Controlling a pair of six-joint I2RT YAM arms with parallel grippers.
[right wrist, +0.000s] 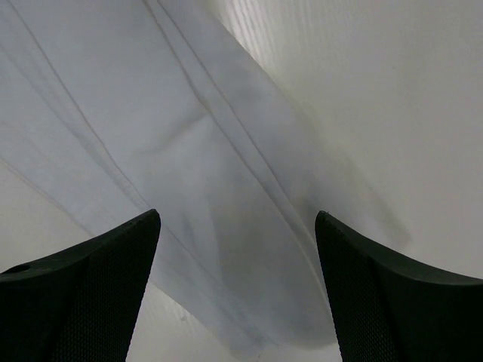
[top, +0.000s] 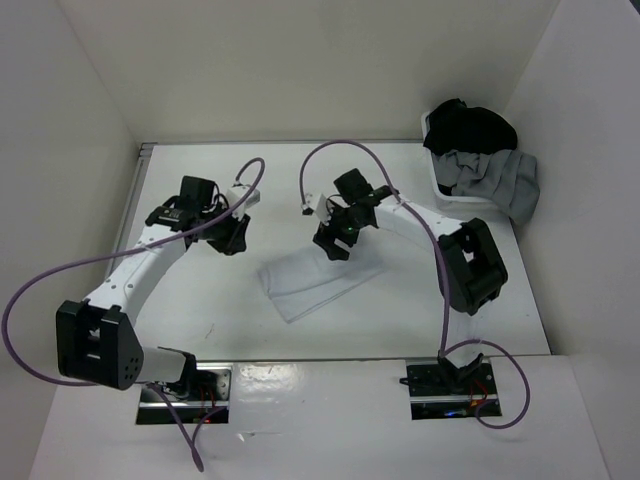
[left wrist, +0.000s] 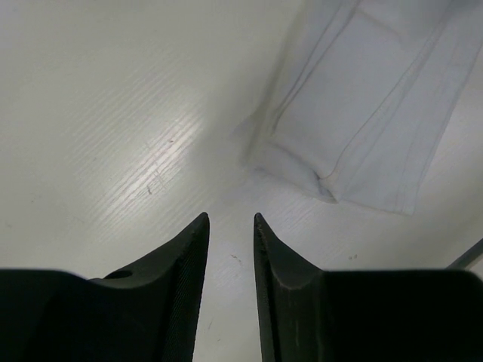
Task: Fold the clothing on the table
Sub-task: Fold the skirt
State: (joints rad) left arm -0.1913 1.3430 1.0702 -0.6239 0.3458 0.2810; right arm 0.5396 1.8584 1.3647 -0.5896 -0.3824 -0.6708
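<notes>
Clothing [top: 318,282] sits at centre of table [top: 200,300], down to a compact layered rectangle with edges roughly aligned. Folding looks mostly done, maybe one more fold or a tidy-up left. Left gripper [left wrist: 230,219] is at its 10 o'clock, off the fabric, fingers slightly apart, empty. Right gripper [right wrist: 238,219] is over its 12 o'clock edge, fingers wide apart, gripping nothing. Bin [top: 460,203] at 2 o'clock holds black garment [top: 470,125] and grey garment [top: 495,178].

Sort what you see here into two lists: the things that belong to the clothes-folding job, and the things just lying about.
Belongs to the job:
white garment, lying flat on the table
left gripper
right gripper

Just lying about:
white bin in the far right corner
black garment heaped in the bin
grey garment draped over its rim
</notes>
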